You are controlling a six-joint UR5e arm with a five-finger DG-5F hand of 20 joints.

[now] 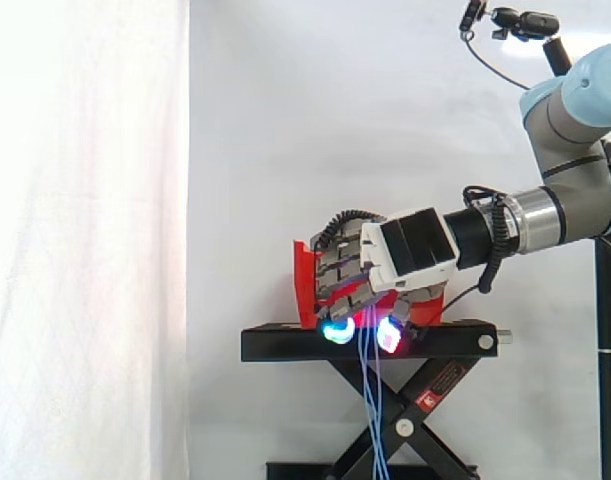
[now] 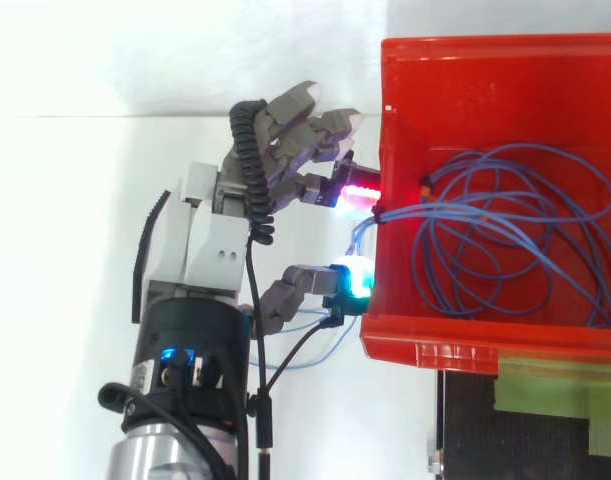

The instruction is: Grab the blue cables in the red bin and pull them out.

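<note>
The red bin point(image 2: 485, 60) stands on the black stand point(image 1: 285, 345). Thin blue cables point(image 2: 505, 250) lie coiled inside it. A few strands cross the bin's left wall and hang down in front of the stand as blue cables point(image 1: 373, 420). My hand point(image 2: 220, 240) is outside that wall, at rim height, fingers bent and spread. The red-glowing finger pad point(image 2: 357, 195) and the cyan thumb pad point(image 2: 351, 280) sit on either side of the strands at the rim, with a wide gap between them. In the side view the hand point(image 1: 405, 255) covers the front of the bin point(image 1: 303, 280).
The stand is a scissor lift with its crossed legs point(image 1: 415, 410) under the platform. A white curtain hangs behind. A green strip point(image 2: 555, 385) lies on the stand just below the bin in the top view. A black pole point(image 1: 607, 380) stands at the right edge.
</note>
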